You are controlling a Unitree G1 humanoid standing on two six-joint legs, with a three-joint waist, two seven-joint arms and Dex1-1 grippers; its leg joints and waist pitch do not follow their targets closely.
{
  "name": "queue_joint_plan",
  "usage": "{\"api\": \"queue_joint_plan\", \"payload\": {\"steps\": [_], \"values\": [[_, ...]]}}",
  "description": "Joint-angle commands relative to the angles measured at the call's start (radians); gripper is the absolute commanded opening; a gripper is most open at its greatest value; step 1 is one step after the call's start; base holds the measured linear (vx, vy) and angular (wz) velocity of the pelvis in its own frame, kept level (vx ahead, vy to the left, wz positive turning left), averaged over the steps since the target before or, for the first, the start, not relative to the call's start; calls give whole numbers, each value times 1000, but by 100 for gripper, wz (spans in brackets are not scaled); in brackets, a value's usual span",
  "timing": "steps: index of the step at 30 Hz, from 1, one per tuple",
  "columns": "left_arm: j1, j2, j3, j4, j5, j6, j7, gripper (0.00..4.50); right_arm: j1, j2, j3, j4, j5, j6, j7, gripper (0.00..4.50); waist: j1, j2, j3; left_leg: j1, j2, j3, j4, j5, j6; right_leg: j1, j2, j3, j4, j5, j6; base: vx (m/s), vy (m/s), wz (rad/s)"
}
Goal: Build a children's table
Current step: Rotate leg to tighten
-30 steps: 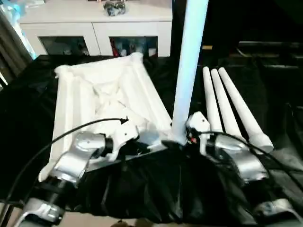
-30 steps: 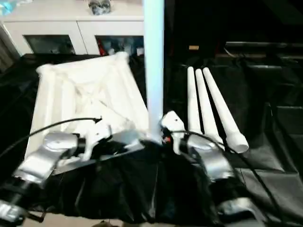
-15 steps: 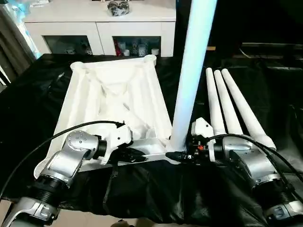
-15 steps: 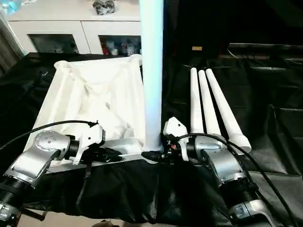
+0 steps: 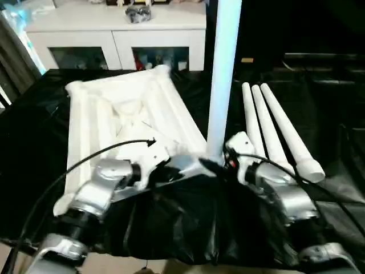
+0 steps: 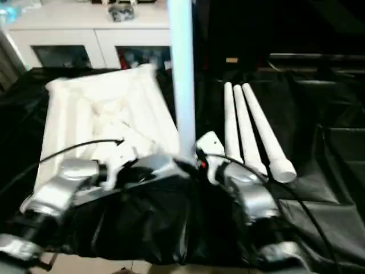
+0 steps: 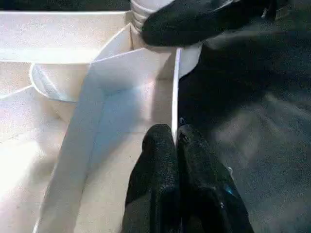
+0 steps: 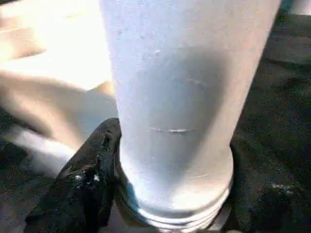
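The white tabletop [image 5: 120, 114] lies underside up on the black cloth, ribs showing. One white leg [image 5: 222, 85] stands upright in its near right corner socket. My right gripper [image 5: 212, 166] is closed round the base of that leg, and its black fingers [image 8: 82, 179] press against the tube on both sides just above the socket. My left gripper [image 7: 176, 138] is shut on the thin near rim of the tabletop [image 7: 121, 73], a little left of that corner. In the wrist view the right gripper's finger [image 7: 194, 22] shows dark beside the socket.
Three spare white legs [image 5: 274, 128] lie side by side on the cloth to the right of the tabletop. A white cabinet [image 5: 114, 34] with glass doors stands behind the table. The black cloth [image 5: 171, 228] hangs over the near edge.
The head camera swayed, so the whole picture shifted. My right gripper's fingers drew in onto the leg's base. The left gripper kept its hold on the rim.
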Motion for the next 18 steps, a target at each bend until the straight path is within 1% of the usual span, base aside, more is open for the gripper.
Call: {"api": "queue_joint_plan", "payload": {"steps": [1, 2, 3, 4, 5, 6, 7, 8, 9, 10, 11, 13, 14, 15, 18], "values": [[-44, -74, -36, -29, -22, -4, 51, 0, 1, 79, 94, 35, -20, 18, -16, 272, -1, -11, -49, 7, 23, -9, -80, -245, 0, 42, -58, 47, -98, -377, -151, 0, 0, 0], [-45, -89, -41, -31, -23, 0, 58, 0, -7, 95, 89, 44, -21, 17, -40, 272, -2, -11, -50, 6, 23, -10, -80, -246, 5, 42, -57, 47, -97, -372, -151, 0, 0, 0], [-45, -104, -52, -37, -20, 1, 61, 0, -19, 115, 83, 52, -25, 3, -64, 272, -4, -9, -52, 1, 24, -10, -80, -237, 15, 44, -56, 47, -95, -337, -153, 0, 0, 0], [-45, -106, -58, -37, -17, -4, 60, 0, -20, 121, 75, 53, -15, -5, -52, 328, -4, -10, -51, 1, 24, -9, -80, -237, 19, 43, -55, 47, -94, -330, -153, 0, 0, 0], [-46, -107, -61, -35, -14, -11, 58, 0, -21, 125, 65, 55, -9, -14, -48, 342, -4, -10, -53, 0, 23, -9, -79, -233, 26, 44, -55, 47, -93, -321, -155, 0, 0, 0], [-46, -106, -61, -34, -13, -15, 55, 0, -21, 125, 54, 53, 4, -11, -32, 342, -2, -9, -54, 1, 24, -8, -78, -220, 32, 44, -56, 48, -91, -300, -160, 0, 0, 0], [-46, -102, -61, -35, -13, -20, 49, 0, -19, 120, 53, 50, 6, -13, -21, 342, -2, -8, -55, 1, 24, -7, -77, -214, 35, 43, -55, 49, -91, -288, -164, 0, 0, 0], [-41, -83, -61, -43, -15, -33, 27, 0, -13, 97, 54, 41, 10, -26, 13, 358, -1, -8, -57, 0, 24, -7, -75, -196, 41, 46, -55, 49, -86, -250, -174, 0, 0, 0], [-40, -79, -61, -46, -16, -35, 21, 0, -11, 92, 55, 39, 9, -29, 18, 375, -2, -9, -56, -2, 25, -7, -76, -192, 44, 47, -55, 48, -85, -240, -178, 0, 0, 0], [-35, -68, -58, -54, -16, -39, 6, 0, -8, 78, 57, 38, 5, -41, 29, 386, -2, -7, -56, -3, 25, -7, -76, -193, 46, 47, -54, 47, -84, -235, -181, 0, 0, 0], [-31, -59, -58, -59, -15, -42, -6, 0, -6, 66, 59, 37, 3, -48, 40, 394, -3, -8, -57, -4, 25, -8, -75, -192, 49, 49, -55, 47, -83, -228, -183, 0, 0, 0], [-20, -29, -59, -74, -19, -54, -41, 0, 1, 31, 67, 30, 6, -64, 87, 394, -2, -8, -59, -4, 25, -8, -74, -183, 53, 50, -55, 47, -80, -205, -189, 0, 0, 0], [-14, -6, -59, -82, -24, -60, -68, 0, 8, 4, 73, 21, 11, -71, 131, 394, -2, -8, -61, -6, 26, -8, -72, -165, 60, 51, -55, 47, -75, -171, -200, 0, 0, 0], [-10, 8, -59, -86, -27, -63, -84, 0, 12, -11, 76, 14, 14, -75, 158, 394, -2, -7, -61, -6, 26, -7, -71, -161, 65, 51, -54, 47, -75, -159, -204, 0, 0, 0], [-1, 59, -52, -89, -38, -82, -141, 0, 32, -68, 90, -24, 30, -88, 277, 394, 2, -6, -62, -4, 28, -5, -67, -139, 91, 51, -52, 47, -66, -88, -230, 0, 0, 0]]}}
